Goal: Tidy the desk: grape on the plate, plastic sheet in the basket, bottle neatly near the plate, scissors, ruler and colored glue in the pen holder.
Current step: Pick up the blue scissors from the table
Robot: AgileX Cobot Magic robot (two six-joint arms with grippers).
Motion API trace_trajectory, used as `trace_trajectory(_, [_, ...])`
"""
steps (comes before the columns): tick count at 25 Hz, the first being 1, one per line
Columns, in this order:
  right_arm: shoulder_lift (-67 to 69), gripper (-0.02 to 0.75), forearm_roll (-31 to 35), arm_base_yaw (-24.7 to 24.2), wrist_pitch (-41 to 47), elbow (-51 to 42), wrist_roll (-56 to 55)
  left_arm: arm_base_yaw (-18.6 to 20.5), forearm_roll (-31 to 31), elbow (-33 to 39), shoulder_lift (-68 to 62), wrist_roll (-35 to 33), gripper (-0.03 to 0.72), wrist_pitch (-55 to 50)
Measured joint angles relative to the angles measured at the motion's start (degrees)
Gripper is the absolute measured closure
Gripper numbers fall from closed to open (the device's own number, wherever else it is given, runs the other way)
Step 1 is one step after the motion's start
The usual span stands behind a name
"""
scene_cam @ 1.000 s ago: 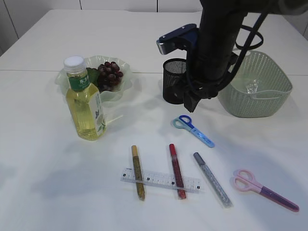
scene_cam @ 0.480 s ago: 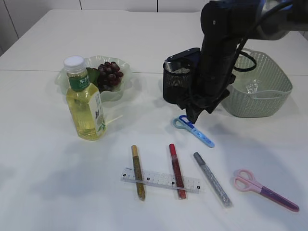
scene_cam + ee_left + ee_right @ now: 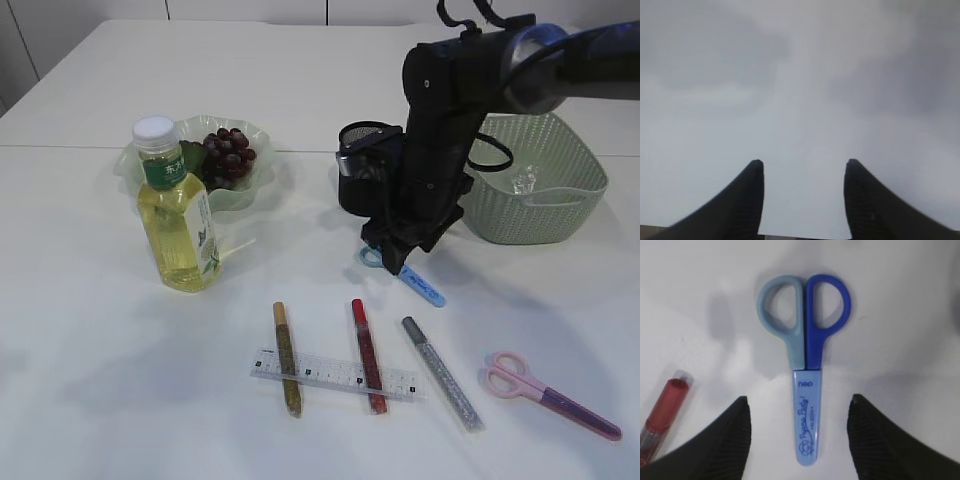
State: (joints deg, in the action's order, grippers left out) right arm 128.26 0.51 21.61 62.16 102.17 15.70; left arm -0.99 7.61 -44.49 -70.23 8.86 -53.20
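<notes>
Between end effector (image 3: 799, 432) fingers: blue scissors (image 3: 804, 365)

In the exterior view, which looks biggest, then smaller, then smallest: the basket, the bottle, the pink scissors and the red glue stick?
1. Basket, biggest.
2. Bottle.
3. Pink scissors, then red glue stick, smallest. The scissors also lie a bit nearer the camera.

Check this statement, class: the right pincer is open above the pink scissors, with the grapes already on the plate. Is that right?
One detail is wrong: the colour. The right pincer is open above the blue scissors, as the right wrist view shows. The pink scissors lie apart near the table's front right. The grapes are on the plate, as the exterior view shows.
</notes>
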Motion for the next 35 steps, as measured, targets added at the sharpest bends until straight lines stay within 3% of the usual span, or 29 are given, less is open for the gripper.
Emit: trace_trajectory(35, [5.7,0.26,0.43,0.0,-2.77,2.23,-0.1,0.0,-0.19,0.0,0.0,0.0,0.309,-0.12])
